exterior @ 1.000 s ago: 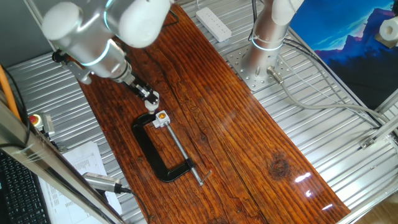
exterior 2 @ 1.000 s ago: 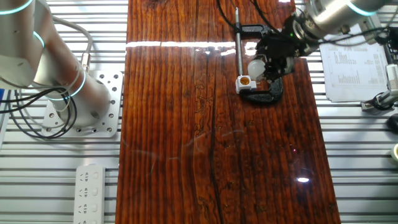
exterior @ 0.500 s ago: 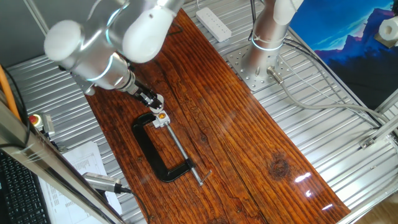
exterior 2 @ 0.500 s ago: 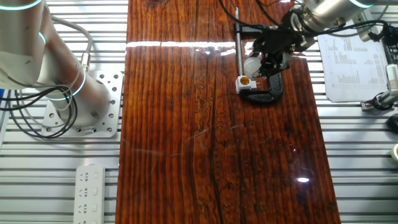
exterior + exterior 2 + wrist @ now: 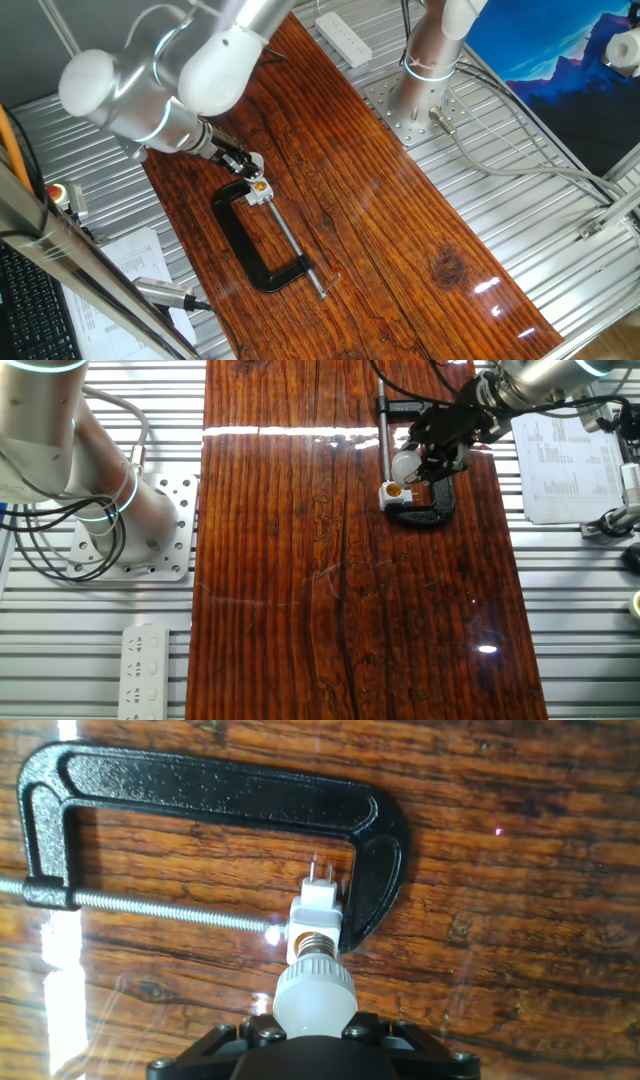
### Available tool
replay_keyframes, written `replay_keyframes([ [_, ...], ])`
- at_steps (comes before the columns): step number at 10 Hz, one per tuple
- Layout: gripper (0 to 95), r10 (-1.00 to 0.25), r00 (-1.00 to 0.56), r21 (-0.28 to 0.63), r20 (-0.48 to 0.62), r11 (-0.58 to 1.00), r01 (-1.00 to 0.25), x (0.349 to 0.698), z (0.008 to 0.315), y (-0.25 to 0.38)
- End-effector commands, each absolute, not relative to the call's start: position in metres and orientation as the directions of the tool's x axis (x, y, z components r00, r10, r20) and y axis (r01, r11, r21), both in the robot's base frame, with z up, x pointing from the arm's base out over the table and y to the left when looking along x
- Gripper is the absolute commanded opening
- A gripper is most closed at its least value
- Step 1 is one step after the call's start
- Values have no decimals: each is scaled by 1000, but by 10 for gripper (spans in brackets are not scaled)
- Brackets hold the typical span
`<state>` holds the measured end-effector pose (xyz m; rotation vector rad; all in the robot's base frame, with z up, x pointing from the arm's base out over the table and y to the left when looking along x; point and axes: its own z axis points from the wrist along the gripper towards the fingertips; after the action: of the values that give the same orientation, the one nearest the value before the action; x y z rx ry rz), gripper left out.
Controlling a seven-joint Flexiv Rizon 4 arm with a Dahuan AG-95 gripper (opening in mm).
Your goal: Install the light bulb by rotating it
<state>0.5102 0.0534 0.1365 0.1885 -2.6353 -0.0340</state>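
The light bulb [image 5: 315,998] is small, white and frosted, and my gripper [image 5: 315,1032] is shut on its rounded cap. Its silvery screw base [image 5: 315,944] is above the mouth of the white socket block [image 5: 316,912], tip still outside, bulb in line with the socket. A black C-clamp [image 5: 375,840] grips that block on the wooden table. From the side, the bulb [image 5: 405,463] leans down toward the socket [image 5: 392,490], with the gripper [image 5: 432,452] just behind it. The opposite camera shows the gripper [image 5: 241,161] beside the orange-centred socket [image 5: 260,188].
The clamp's threaded rod [image 5: 160,908] runs left from the socket, and its frame [image 5: 245,250] lies on the wooden board [image 5: 400,230]. A second arm's base [image 5: 425,60], a power strip [image 5: 343,38] and a printed sheet [image 5: 570,460] stand off the board on metal slats.
The arm has swung and turned its wrist. The bulb has moved closer to the socket but is still short of its opening.
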Motion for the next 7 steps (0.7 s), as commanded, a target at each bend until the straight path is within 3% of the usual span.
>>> replay_keyframes([
  [1,0,-142,-862,60,487,990,-129,510,131,53],
  [7,0,-201,-826,97,528,980,-176,509,127,54],
])
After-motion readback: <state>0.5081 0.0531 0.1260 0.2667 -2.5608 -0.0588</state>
